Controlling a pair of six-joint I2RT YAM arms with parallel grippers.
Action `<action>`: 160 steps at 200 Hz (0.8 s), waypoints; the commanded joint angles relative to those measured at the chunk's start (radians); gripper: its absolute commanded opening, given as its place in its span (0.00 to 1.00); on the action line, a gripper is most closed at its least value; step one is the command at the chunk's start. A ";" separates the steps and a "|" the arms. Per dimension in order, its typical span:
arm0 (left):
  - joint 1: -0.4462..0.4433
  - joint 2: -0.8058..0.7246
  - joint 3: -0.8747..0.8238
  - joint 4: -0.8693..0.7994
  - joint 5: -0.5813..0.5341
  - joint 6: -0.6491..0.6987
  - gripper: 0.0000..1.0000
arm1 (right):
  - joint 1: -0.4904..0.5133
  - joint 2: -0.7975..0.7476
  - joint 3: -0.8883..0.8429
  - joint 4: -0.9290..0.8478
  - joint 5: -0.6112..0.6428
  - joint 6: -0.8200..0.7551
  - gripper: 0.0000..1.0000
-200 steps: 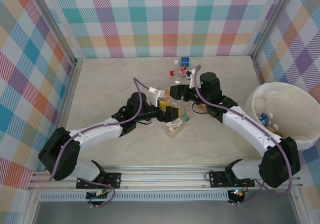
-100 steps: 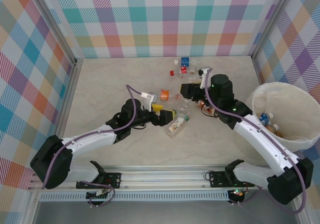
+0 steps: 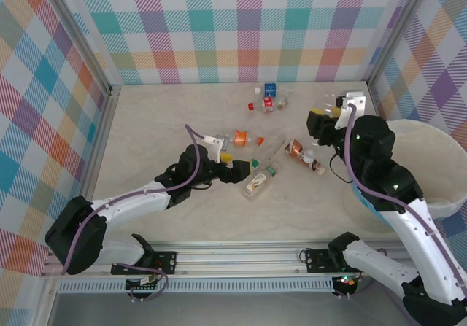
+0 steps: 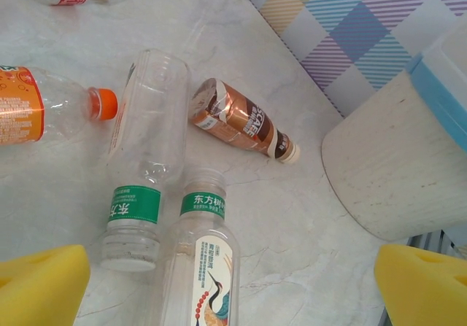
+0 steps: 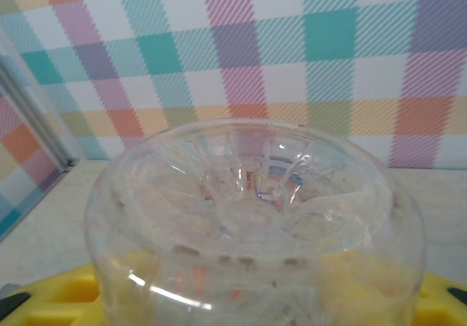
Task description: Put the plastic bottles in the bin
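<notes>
Right claw (image 3: 322, 116): pinching a clear bottle (image 5: 255, 216) between the yellow pads, base toward the lens; raised well off the desk (image 3: 157, 122).
Bin (image 3: 422, 125): to the right claw's right and below it, near; the held bottle is not yet over the opening.
Left claw (image 3: 235, 164): spread wide, low over the desk, holding nothing.
Loose bottles: crane bottle (image 4: 206, 268) just ahead of the left claw, between its pads' lines. The green-label bottle (image 4: 142, 158) lies beside it on the left. Brown bottle (image 4: 241, 122) and orange bottle (image 4: 33, 107) further ahead. A small cluster (image 3: 266, 100) lies well beyond.
Step in hand: carrying the held bottle to the bin, by my reading.
Doing it well: keep the pinch steady, since thin slick plastic may squirm. Swing right until the bottle is past the rim and over the middle before spreading. Stay clear of the rim; the walls look flimsy and could tip or dent. Release low enough that the bottle does not bounce out.
Change from earlier: half a second ago the right claw was already raised at mid-desk beside the brown bottle; now it is lifted higher and drawn toward the bin. The left claw has barely shifted. A second ago both claws crowded the pile.
</notes>
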 commanded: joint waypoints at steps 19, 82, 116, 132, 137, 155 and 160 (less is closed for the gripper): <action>0.000 0.045 0.039 -0.022 0.066 0.051 1.00 | 0.002 -0.023 0.083 -0.055 0.377 -0.202 0.55; -0.020 0.157 0.118 -0.145 0.121 0.098 1.00 | 0.000 -0.085 0.099 0.140 0.588 -0.500 0.55; -0.069 0.184 0.151 -0.221 0.080 0.148 1.00 | -0.007 -0.122 0.082 0.225 0.666 -0.643 0.55; -0.098 0.193 0.164 -0.259 0.045 0.178 1.00 | -0.026 -0.132 0.051 0.257 0.690 -0.690 0.56; -0.107 0.196 0.169 -0.274 0.030 0.186 1.00 | -0.038 -0.130 0.039 0.267 0.699 -0.706 0.56; -0.140 0.210 0.192 -0.328 -0.037 0.212 1.00 | -0.111 -0.106 0.008 0.249 0.721 -0.718 0.57; -0.148 0.216 0.199 -0.345 -0.064 0.215 1.00 | -0.139 -0.096 0.004 0.233 0.723 -0.710 0.57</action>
